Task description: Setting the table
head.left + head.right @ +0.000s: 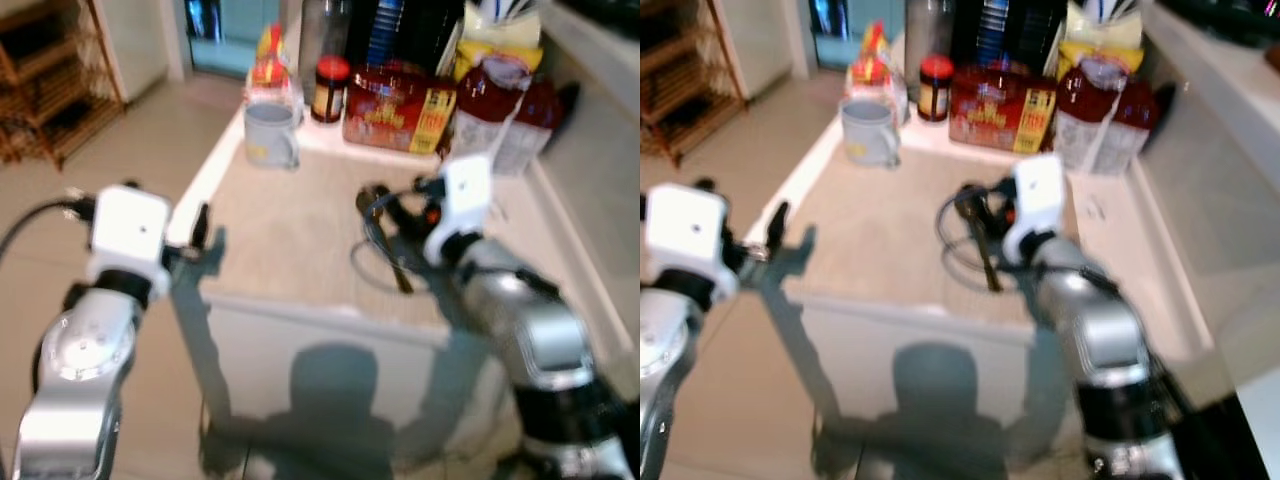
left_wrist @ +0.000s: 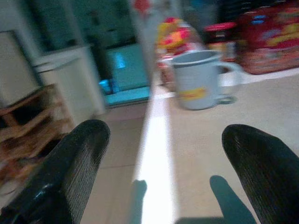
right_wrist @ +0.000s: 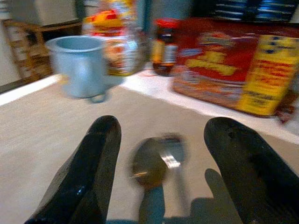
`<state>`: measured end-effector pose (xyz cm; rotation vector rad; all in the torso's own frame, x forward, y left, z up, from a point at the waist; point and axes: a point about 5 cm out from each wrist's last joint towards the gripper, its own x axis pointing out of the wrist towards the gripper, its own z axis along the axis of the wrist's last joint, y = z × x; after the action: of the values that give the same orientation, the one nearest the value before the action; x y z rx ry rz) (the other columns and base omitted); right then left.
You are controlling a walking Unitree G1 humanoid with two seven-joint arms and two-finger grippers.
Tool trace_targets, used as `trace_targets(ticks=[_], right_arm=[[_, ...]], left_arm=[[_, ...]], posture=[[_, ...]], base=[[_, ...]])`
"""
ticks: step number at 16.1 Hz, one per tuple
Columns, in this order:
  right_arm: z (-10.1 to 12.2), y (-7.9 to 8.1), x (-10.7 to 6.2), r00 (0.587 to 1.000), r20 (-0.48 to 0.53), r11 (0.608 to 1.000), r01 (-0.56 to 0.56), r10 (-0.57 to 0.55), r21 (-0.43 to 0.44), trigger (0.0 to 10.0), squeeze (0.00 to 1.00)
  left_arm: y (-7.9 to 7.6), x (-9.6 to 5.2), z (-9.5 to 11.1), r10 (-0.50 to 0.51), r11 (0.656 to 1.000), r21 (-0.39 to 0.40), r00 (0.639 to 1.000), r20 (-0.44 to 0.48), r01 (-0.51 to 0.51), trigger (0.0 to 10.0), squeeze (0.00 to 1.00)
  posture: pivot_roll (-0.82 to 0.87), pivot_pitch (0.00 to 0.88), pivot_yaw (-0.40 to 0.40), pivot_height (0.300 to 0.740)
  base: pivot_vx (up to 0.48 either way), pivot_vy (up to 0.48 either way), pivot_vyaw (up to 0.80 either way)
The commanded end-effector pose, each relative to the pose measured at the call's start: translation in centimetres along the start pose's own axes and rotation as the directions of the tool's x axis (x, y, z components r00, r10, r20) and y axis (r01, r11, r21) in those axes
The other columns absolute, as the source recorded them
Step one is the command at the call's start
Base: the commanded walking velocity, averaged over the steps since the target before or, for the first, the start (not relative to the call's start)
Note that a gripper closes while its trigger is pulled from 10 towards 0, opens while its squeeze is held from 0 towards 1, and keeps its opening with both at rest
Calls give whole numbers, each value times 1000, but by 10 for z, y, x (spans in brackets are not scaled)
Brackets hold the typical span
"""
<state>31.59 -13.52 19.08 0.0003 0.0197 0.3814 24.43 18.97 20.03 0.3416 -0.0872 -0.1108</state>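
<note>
The robot stood at the near edge of a white table (image 1: 300, 230) with a pale beige top. The pictures were a little blurred.

The right gripper (image 3: 161, 154) was over the middle-right part of the table, low above the surface. Its two black fingers (image 3: 96, 163) were spread wide apart and held nothing. Between them, on the table top, a spoon (image 3: 152, 163) lay with its bowl toward the far side. From the head views it looked like a dark, thin thing lying just beside the gripper's fingers, and I could not tell if a finger touched it.

The left gripper (image 2: 166, 177) was at the near left corner of the table, about over the left edge. Its fingers (image 2: 77, 163) were also far apart and empty.

At the far left of the table stood a light blue mug (image 1: 270, 135) with its handle to the right. Behind it was a bag with red and yellow print (image 1: 268, 65). To the right of the mug stood a dark jar with a red lid (image 1: 329, 88), then a red box with a yellow side (image 1: 395, 110), and further right a dark red and white bag. All these were well apart from both grippers.

A wooden shelf (image 1: 50, 80) stood on the floor at the far left.
</note>
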Motion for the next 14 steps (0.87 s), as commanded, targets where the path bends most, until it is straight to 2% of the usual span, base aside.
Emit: trace_targets(ticks=[1, 3, 7, 8, 9, 11, 13, 14], right_arm=[[-3, -10, -3, 999, -31, 1000, 14, -13, 14, 10000, 0], [1, -14, 1, 999, -53, 1000, -12, 11, -9, 10000, 0], [-3, -24, 14, 988, -147, 999, -45, 45, 1, 10000, 0], [-3, -32, 21, 987, -158, 1000, -23, 24, 8, 10000, 808], [-4, -39, 29, 986, -165, 1000, 7, -2, 30, 10000, 1000], [-8, -44, 40, 982, -190, 998, -7, 19, 63, 10000, 1000], [-11, -43, 48, 975, -199, 994, -91, 101, 59, 10000, 1000], [-10, -44, 51, 974, -184, 988, -112, 130, 105, 10000, 600]], left_arm=[[-13, -1, 7, -88, 996, -12, 995, 44, 88, 10000, 0], [-20, -4, 7, -164, 986, -19, 985, 44, 165, 10000, 0], [-21, -4, 7, -190, 981, -30, 981, 37, 191, 10000, 0], [-22, -4, 7, -203, 979, -28, 979, 36, 204, 10000, 0], [-23, -3, 6, -217, 976, -26, 976, 34, 218, 10000, 0], [-25, -2, 6, -238, 971, -24, 971, 31, 238, 10000, 0], [-27, -2, 5, -253, 967, -20, 967, 26, 254, 10000, 0], [-28, -3, 5, -257, 966, -21, 966, 25, 257, 10000, 0]], posture=[[106, 27, -82, 740], [111, 26, -84, 740], [114, 25, -80, 740], [113, 24, -79, 740], [113, 20, -77, 740], [117, 16, -75, 740], [118, 13, -77, 740], [118, 7, -80, 740]], base=[[0, 0, 0], [0, 0, 0], [0, 0, 0], [0, 0, 0], [0, 0, 0], [0, 0, 0], [0, 0, 0], [0, 0, 0]])
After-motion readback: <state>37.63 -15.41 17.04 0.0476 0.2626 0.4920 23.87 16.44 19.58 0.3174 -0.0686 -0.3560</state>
